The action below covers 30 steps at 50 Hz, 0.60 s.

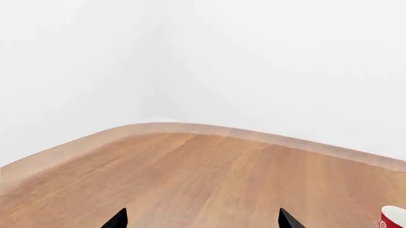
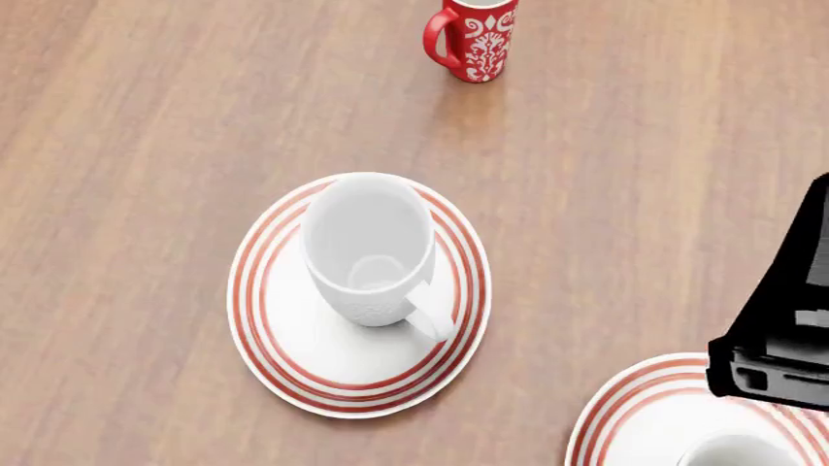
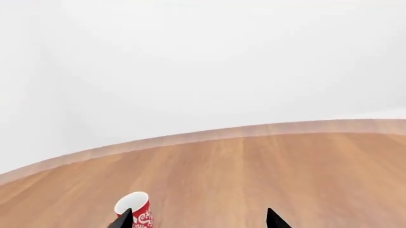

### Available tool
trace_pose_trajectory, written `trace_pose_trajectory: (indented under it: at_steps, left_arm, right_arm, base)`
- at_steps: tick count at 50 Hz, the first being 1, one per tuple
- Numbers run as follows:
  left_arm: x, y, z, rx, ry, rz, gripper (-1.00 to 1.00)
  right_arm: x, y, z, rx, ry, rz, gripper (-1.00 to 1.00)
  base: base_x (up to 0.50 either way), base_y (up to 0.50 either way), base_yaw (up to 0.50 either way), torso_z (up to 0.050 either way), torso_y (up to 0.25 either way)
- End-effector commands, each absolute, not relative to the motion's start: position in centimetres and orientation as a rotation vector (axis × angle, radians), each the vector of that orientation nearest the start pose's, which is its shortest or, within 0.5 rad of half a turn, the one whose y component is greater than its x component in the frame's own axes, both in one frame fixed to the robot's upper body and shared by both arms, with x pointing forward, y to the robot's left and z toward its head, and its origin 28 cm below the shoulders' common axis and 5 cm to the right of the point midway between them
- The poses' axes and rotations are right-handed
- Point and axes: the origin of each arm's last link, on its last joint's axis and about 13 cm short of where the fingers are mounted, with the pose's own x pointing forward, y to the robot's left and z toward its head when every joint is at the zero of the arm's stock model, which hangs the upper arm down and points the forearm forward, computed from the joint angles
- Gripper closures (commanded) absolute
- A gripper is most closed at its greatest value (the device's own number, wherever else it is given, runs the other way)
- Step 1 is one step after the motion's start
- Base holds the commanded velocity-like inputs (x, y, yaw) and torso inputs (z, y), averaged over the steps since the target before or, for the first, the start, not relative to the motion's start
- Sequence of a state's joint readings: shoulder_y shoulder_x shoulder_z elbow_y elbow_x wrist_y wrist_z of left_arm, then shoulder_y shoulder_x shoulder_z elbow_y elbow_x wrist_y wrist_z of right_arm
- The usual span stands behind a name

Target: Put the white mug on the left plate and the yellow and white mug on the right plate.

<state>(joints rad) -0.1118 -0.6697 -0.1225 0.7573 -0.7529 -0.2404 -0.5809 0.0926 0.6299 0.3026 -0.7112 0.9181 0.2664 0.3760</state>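
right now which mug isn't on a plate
The red mug with the white floral pattern: it stands on the bare table, while the white mug sits on the left plate.

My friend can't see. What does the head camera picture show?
A big white mug stands upright on a red-ringed white plate on a wooden table. A red flowery mug stands behind it, and a second ringed plate peeks in beside a black robot arm.

The white mug [image 2: 369,248] is plain all over. The left plate [image 2: 279,330] and right plate [image 2: 642,408] are white with thin red rim rings. At twelve o'clock, a red mug [image 2: 475,39] carries white floral pattern. Warm brown woodgrain tabletop [image 2: 155,146].
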Motion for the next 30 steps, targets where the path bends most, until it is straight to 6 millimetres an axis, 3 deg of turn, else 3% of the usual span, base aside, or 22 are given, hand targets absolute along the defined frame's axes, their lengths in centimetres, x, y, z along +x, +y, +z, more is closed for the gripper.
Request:
trace_pose_trajectory:
  at_steps: [1, 5, 13, 20, 23, 30]
  left_arm:
    - [22.0, 26.3, 24.7, -0.054, -0.499, 0.057, -1.0]
    - [23.5, 25.4, 26.1, -0.061, -0.479, 0.013, -1.0]
    - [24.0, 25.0, 30.0, -0.07, -0.532, 0.001, -1.0]
    - [23.0, 25.0, 33.1, -0.083, -0.596, 0.002, -1.0]
    - [21.9, 25.1, 34.8, -0.104, -0.637, 0.004, -1.0]
    - [18.7, 25.8, 36.3, -0.122, -0.704, -0.004, -1.0]
  right_arm:
    - [22.3, -17.7, 22.7, 0.216, -0.562, -0.044, -1.0]
    - [22.7, -17.5, 23.0, 0.228, -0.595, -0.047, -1.0]
    - [22.0, -17.4, 24.5, 0.224, -0.643, -0.041, -1.0]
    - [20.3, -17.9, 26.1, 0.212, -0.681, -0.047, -1.0]
    - [18.8, -17.9, 27.4, 0.194, -0.708, -0.045, -1.0]
    - [15.7, -17.4, 30.1, 0.169, -0.762, -0.016, -1.0]
  base:
    - [0.0, 0.0, 0.0, 0.0, 0.0]
    - [0.0, 0.0, 0.0, 0.0, 0.0]
    - [0.0, 0.0, 0.0, 0.0, 0.0]
    - [0.0, 0.0, 0.0, 0.0, 0.0]
    - [0.0, 0.0, 0.0, 0.0, 0.003]
    - [0.0, 0.0, 0.0, 0.0, 0.0]
